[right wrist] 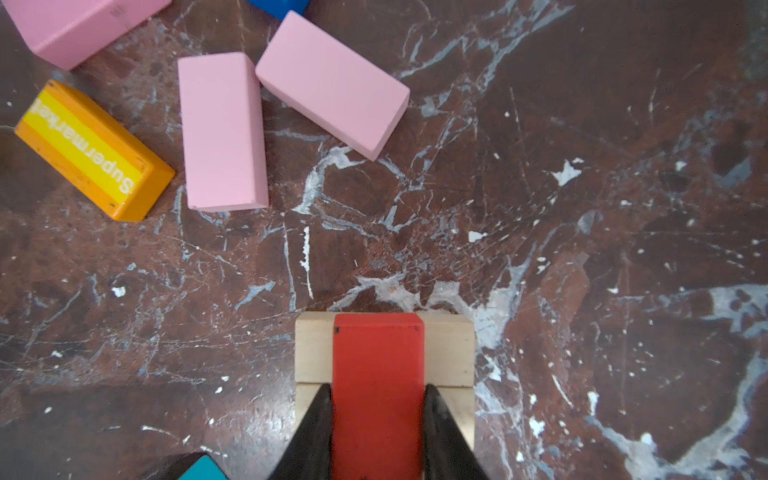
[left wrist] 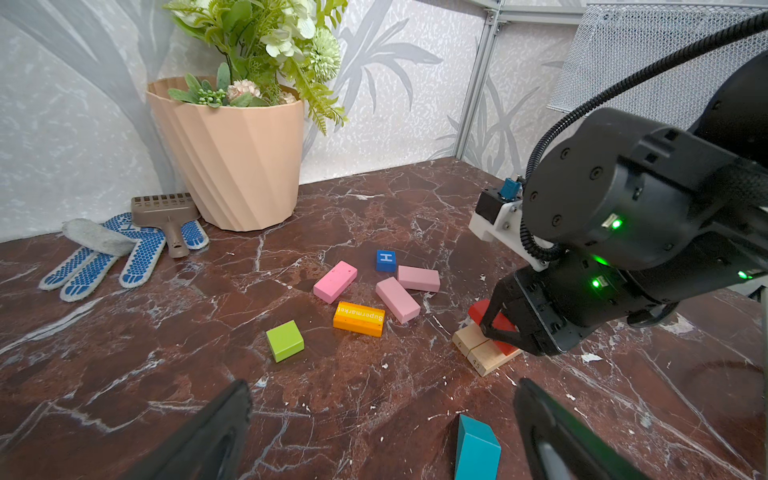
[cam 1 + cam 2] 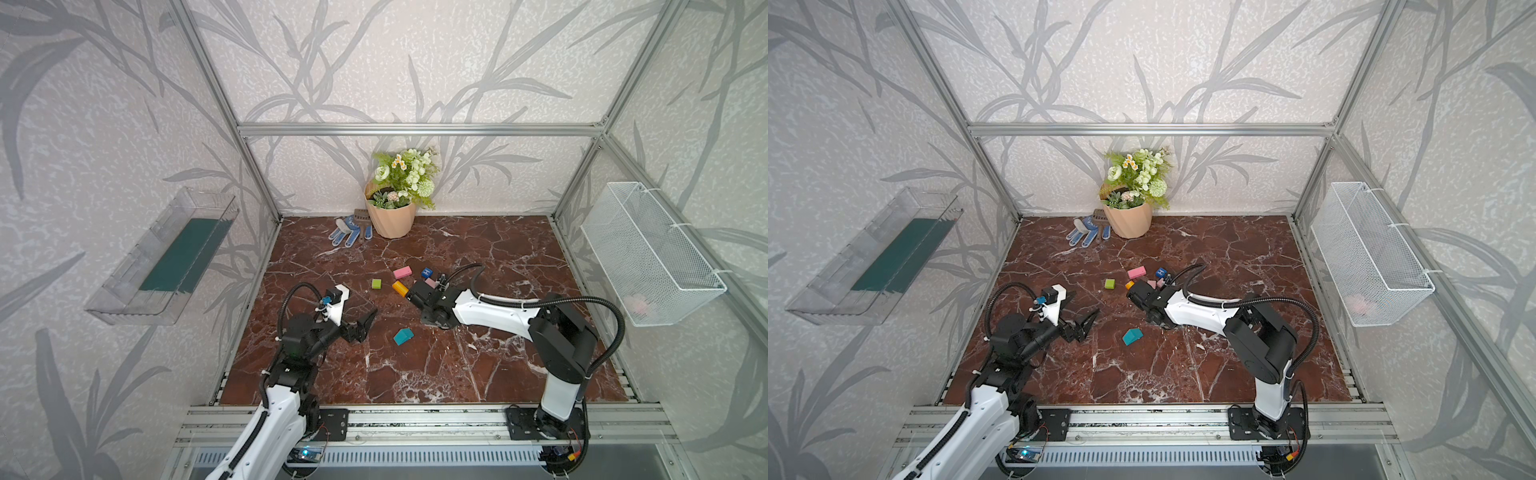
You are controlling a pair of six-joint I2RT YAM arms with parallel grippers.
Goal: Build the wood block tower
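My right gripper [image 1: 377, 388] is shut on a red block [image 1: 377, 365], held crosswise over two tan blocks [image 1: 316, 349] lying side by side. From the left wrist view the red block [image 2: 478, 309] looks tilted above the tan pair [image 2: 486, 353]. Three pink blocks [image 2: 335, 281] [image 2: 397, 299] [image 2: 418, 278], an orange "Supermarket" block [image 2: 358, 319], a blue "H" cube [image 2: 386, 261] and a green cube [image 2: 284, 340] lie loose behind. The teal house-shaped piece [image 3: 403, 336] lies near my left gripper [image 3: 365, 322], which stands open and empty.
A beige flowerpot [image 3: 390, 216], blue-white gloves [image 3: 345, 232] and a brown hand rake [image 2: 166, 212] sit at the back wall. A white wire basket [image 3: 648, 253] hangs on the right wall. A clear tray [image 3: 166, 257] hangs on the left wall.
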